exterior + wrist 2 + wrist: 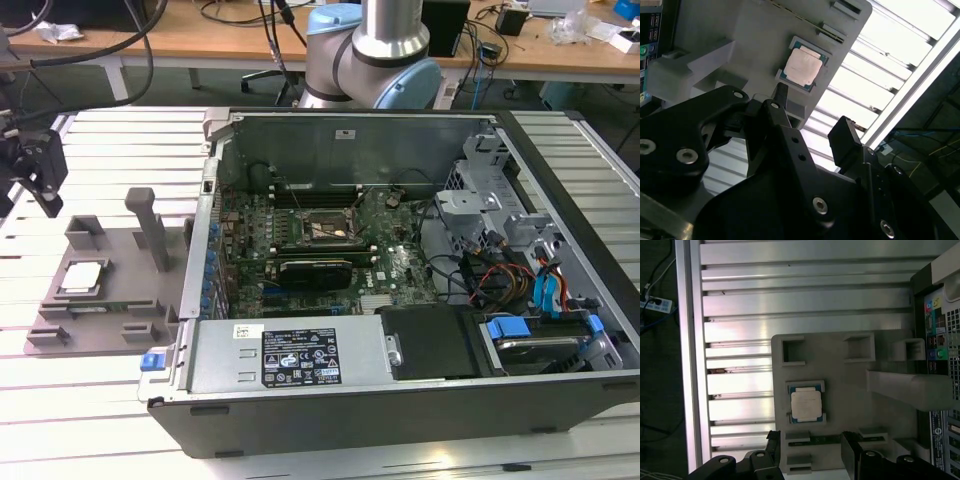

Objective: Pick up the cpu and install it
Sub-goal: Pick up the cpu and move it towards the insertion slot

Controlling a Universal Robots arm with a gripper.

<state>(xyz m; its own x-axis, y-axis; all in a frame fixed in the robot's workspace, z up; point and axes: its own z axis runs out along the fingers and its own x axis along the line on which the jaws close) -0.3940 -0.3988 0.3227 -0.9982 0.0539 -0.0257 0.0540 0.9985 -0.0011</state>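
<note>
Pick-up stage: the claw (811, 437) hangs partly open, empty, near the cpu (806, 405) in its tray (840, 367). Gripping likely needs square alignment over the chip's edges.

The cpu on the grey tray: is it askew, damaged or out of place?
Nothing stands out. The cpu lies flat and square in its recess on the tray, with the open gripper apart from it.

Exterior view: even, diffuse light, with soft shadow inside the computer case (330, 150). Second wrist view: heavy glare washes out the aluminium table slats (905, 50), and the cpu (802, 67) lid carries a pale sheen. First wrist view: dimmer, slats streaked with reflections.
</note>
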